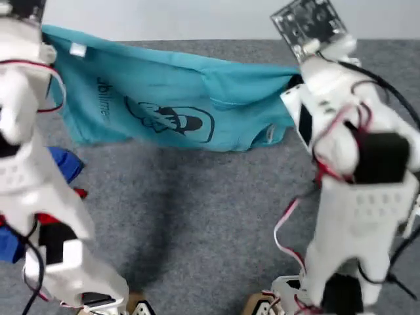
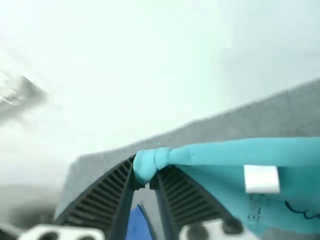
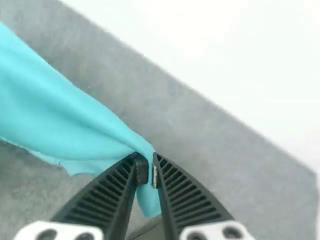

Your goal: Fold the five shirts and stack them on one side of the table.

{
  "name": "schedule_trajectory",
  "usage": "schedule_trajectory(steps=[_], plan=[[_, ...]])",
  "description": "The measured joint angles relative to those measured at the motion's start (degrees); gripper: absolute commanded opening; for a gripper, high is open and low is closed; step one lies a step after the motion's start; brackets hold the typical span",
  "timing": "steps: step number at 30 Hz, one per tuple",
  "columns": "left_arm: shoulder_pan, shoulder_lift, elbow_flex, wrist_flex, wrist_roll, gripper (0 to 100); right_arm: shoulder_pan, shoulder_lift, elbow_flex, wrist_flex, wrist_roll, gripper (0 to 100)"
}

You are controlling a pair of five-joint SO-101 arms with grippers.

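Hanging between them, the shirt is clamped at one end by left gripper, the other by right gripper.

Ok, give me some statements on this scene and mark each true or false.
1. The left fingers are shut on the shirt. True.
2. The right fingers are open and hold nothing. False: they pinch the shirt's other end.
3. The shirt is red. False: it is teal.
4. The shirt lies folded on the table. False: it hangs spread between the two arms.
5. A blue cloth lies by the left arm. True.
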Motion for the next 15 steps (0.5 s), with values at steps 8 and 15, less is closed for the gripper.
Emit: schedule_trajectory(steps=[8,15], plan=[[0.0,-12.0,-0.1,0.0,-0.5,1,2.6,-11.9,-0.1,-0.1,0.1,1.0],[0.0,-21.5,-0.6,0.0,-5.7,1,5.8,-21.3,-0.3,-0.1,3.2,1.0]])
